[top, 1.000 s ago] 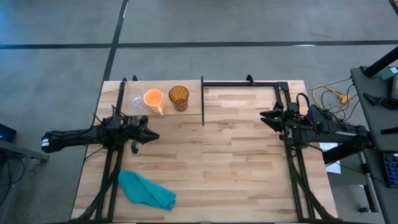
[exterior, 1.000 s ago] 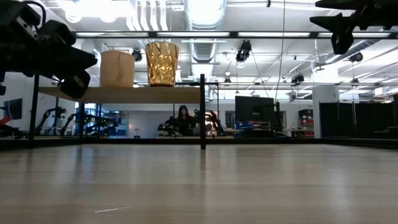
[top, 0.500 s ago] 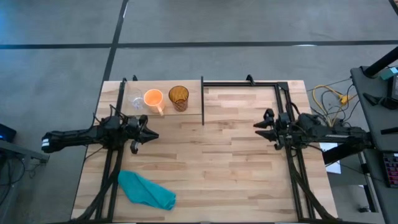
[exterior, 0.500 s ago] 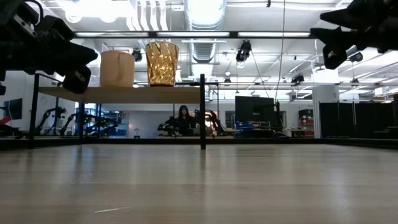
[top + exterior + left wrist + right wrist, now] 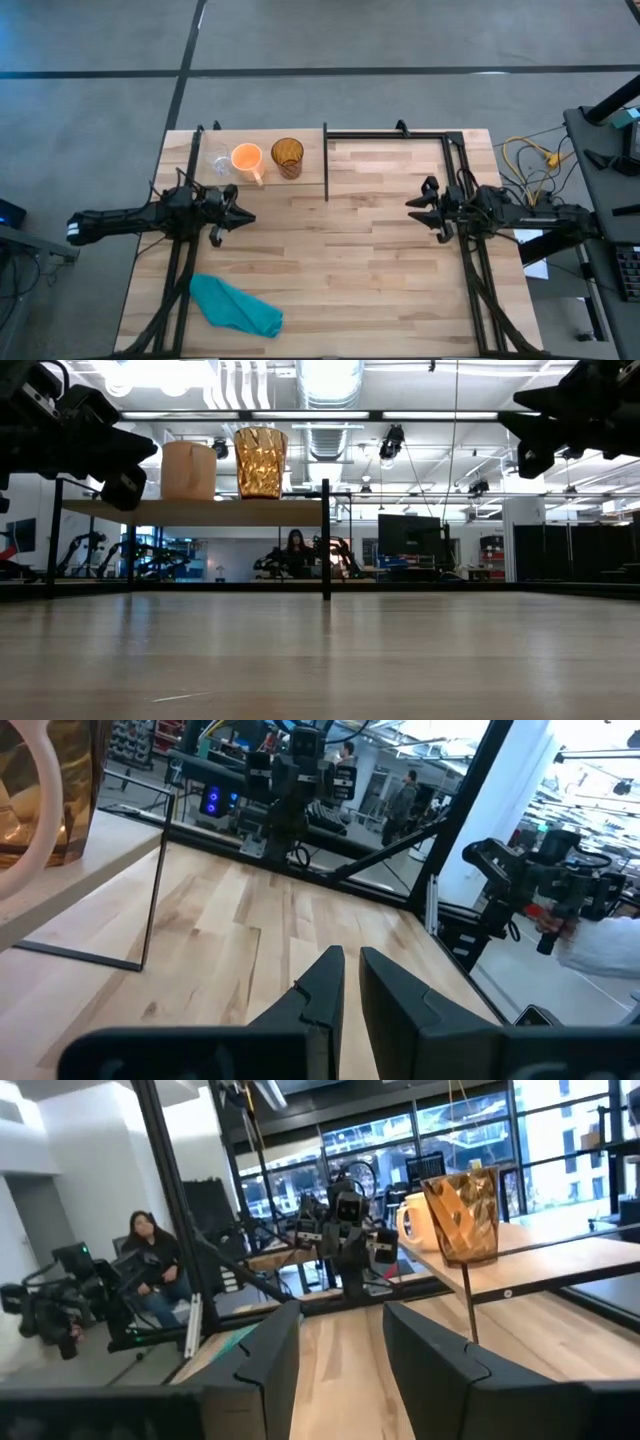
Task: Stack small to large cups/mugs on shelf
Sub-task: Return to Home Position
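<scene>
— Where are the cups?
— The clear cup [image 5: 219, 163], orange mug [image 5: 246, 158] and amber tumbler [image 5: 287, 156] stand in a row on the shelf [image 5: 310, 168], near the left gripper [image 5: 250, 218] but apart from it.
— And the grippers?
— The left is clenched, nearly together on nothing. The right gripper [image 5: 415, 205] is released and empty, well apart above the counter [image 5: 350, 260].

From above, I see a grey concrete floor [image 5: 400, 40] filling the top of the frame, crossed by a dark straight seam [image 5: 400, 71]. Near the right edge lies a tangle of yellow cable [image 5: 527, 155]. In the low view, bright white ceiling lights [image 5: 330, 375] glow along the top, a black flat monitor [image 5: 410, 535] stands right of centre, and a seated person [image 5: 296, 545] shows mid-frame. Tall glass windows [image 5: 560, 1130] show in my right wrist view.
</scene>
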Robot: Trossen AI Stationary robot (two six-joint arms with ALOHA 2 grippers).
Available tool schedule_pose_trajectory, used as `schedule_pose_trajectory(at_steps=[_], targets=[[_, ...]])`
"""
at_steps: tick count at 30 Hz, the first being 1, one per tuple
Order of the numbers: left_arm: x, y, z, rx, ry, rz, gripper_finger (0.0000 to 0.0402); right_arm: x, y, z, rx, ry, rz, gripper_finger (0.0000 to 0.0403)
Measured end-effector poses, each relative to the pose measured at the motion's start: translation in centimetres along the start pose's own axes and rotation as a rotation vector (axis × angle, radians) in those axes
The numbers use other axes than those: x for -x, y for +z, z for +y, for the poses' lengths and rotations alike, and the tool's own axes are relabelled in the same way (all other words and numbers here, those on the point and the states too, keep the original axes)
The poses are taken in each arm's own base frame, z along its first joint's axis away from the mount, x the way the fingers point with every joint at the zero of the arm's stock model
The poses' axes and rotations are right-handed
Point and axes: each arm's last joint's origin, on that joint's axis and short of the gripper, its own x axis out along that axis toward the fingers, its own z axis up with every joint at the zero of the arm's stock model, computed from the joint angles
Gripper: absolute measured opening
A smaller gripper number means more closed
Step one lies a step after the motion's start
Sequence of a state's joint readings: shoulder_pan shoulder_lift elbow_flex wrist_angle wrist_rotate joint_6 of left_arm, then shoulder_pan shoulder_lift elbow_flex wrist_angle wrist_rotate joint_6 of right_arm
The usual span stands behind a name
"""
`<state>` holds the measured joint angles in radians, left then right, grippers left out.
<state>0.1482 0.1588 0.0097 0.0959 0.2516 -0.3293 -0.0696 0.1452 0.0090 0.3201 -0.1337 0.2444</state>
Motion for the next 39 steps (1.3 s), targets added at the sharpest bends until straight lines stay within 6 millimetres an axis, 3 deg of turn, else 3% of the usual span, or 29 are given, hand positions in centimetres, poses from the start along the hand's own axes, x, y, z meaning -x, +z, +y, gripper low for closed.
schedule_pose_trajectory(at_steps=[39], targets=[[-0.03,-0.04,0.03,0.001,0.003,0.003,0.0022,0.00,-0.09,-0.03,0.061,-0.005,0.009,0.0131]])
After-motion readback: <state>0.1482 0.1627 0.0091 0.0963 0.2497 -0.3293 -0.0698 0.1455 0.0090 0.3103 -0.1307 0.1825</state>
